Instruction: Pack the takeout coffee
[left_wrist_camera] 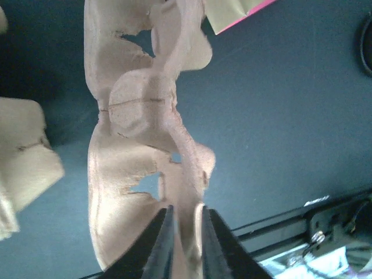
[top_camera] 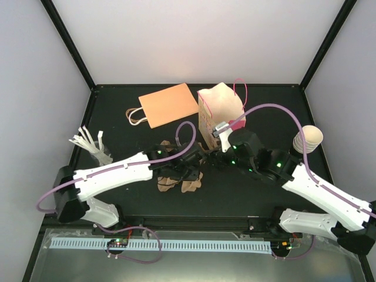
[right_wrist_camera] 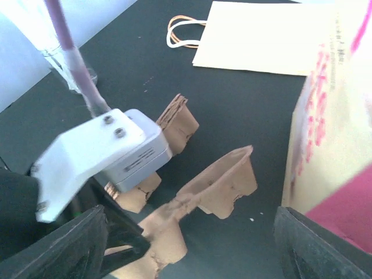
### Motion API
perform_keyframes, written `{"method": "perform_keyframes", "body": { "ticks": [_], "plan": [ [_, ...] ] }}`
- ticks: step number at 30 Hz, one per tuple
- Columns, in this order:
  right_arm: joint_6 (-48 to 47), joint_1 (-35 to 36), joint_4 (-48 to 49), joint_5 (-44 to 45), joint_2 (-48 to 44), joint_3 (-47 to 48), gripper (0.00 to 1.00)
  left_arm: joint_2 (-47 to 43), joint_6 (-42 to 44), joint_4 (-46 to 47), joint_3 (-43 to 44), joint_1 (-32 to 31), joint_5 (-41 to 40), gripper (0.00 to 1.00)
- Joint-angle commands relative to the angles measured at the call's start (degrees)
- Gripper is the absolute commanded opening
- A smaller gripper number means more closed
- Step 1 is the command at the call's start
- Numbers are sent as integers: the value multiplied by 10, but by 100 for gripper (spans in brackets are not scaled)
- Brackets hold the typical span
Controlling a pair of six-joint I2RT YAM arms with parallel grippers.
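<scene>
The takeout coffee (top_camera: pixel 308 140) stands on the tabletop (top_camera: pixel 235 197) well to the right of the standing paper bag (top_camera: pixel 218 111), close to the right wall. Its mouth is up and apparently uncovered, so its long axis looks about vertical. Neither wrist view shows it. The right arm is plainly the nearer one, since its forearm passes just below the cup. But the right end effector (right_wrist_camera: pixel 192 238) points the other way, toward the near-left foot of the bag. It is released, its fingers spread wide over the brown pulp carrier (left_wrist_camera: pixel 133 116) and gripping nothing. From that end effector the cup lies behind and to the right, so reaching it would probably call for the arm to swing back away from the bag. The left end effector (left_wrist_camera: pixel 185 229) is to the near left of the bag, clenched on a thin wall of the carrier. It is much farther from the cup.
</scene>
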Motion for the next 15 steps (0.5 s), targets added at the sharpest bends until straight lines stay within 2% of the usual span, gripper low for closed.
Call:
{"method": "perform_keyframes", "body": {
  "ticks": [1,3,6,7,10,15],
  "plan": [
    [1,0,-29,44,-41,-24,81,49,-35,74,-2,-7,16,25],
    [5,1,-37,47,-49,-31,82,74,-29,76,9,-13,32,39],
    [10,1,-49,52,-54,-41,82,95,-3,70,33,-20,52,71],
    [12,0,-53,53,-55,-44,82,94,4,63,40,-22,52,79],
    [18,1,-53,54,-63,-55,82,64,24,58,47,-22,42,91],
    [22,1,-43,54,-75,-69,82,7,61,0,69,-13,-7,96]
  ]
}}
